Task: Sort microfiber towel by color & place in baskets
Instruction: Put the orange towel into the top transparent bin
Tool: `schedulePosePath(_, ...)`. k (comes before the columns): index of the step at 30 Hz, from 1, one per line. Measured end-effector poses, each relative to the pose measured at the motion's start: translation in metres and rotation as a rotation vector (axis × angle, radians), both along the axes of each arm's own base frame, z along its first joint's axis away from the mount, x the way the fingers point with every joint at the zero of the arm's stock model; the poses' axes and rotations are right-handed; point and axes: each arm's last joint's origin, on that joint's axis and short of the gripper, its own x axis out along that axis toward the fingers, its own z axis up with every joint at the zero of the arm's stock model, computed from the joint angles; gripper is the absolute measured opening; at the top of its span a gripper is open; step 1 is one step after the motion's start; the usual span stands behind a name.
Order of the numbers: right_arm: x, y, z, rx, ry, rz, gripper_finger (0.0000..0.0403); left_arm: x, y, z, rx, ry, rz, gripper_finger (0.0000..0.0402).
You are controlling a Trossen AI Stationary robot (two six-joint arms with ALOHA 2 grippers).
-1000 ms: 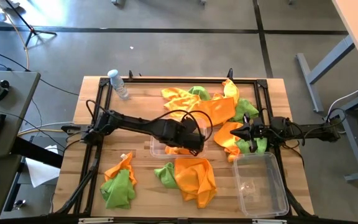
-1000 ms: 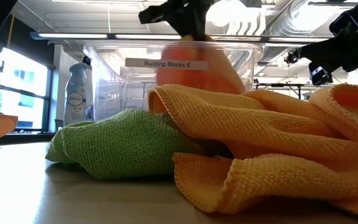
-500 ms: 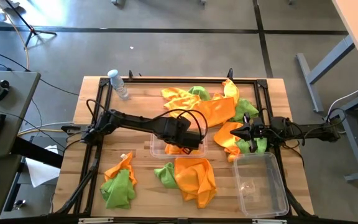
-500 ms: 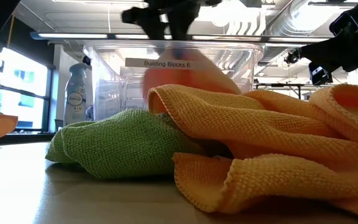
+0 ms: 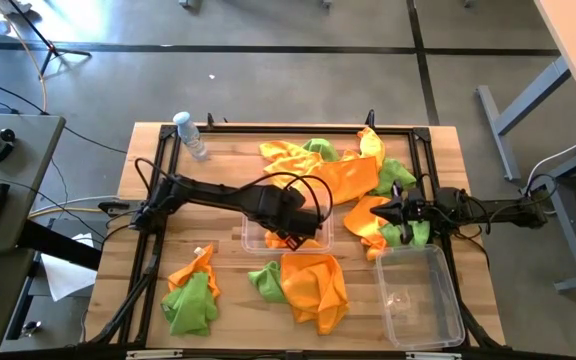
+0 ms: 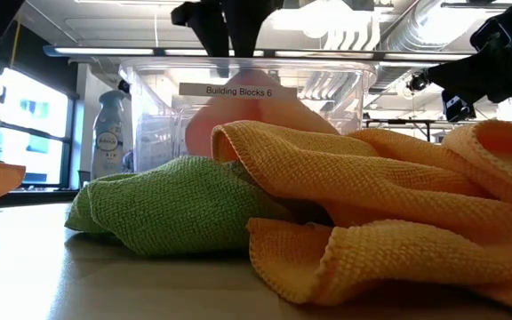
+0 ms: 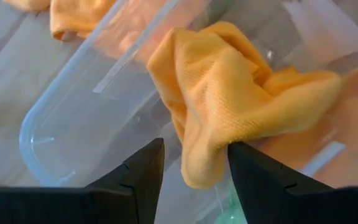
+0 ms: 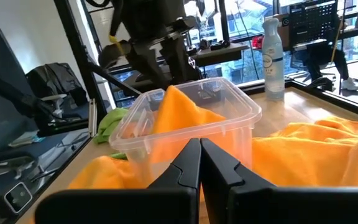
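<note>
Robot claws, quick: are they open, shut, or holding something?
Left gripper: open over the clear plastic tub; crumpled orange fuzzy cloth hangs loose between its fingers.
Right gripper: shut, holding nothing.

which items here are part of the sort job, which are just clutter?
Job: orange towel under the open left tool, middle basket, empty basket, loose orange and green towels, right tool shut.
Clutter: spray bottle.

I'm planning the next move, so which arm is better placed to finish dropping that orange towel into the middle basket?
Left. The left gripper hangs over the middle basket, its open fingers around the orange towel; the right gripper waits off to the side.
</note>
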Motion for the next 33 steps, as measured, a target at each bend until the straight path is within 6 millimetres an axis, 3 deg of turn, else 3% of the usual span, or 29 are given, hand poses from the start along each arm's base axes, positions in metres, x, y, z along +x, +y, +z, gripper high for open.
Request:
schedulePosePath(9,0.0,-0.003,0.001,0.001,-0.006,-0.059,0.0,0.004,0.017,0.005,-0.024,-0.005,-0.117,0.0168)
schedulePosePath(16,0.0,-0.005,0.001,0.001,-0.006,-0.08,0.0,0.007,0.025,0.017,-0.07,-0.056,-0.338,0.0168)
schedulePosePath(27,0.001,-0.008,0.002,0.03,-0.021,-0.163,0.0,-0.004,0.03,0.034,0.089,-0.001,-0.547,0.0168)
schedulePosePath(33,-0.001,-0.009,0.018,-0.005,-0.1,-0.197,0.0,-0.008,0.031,0.048,0.132,-0.091,-0.626,0.0168)
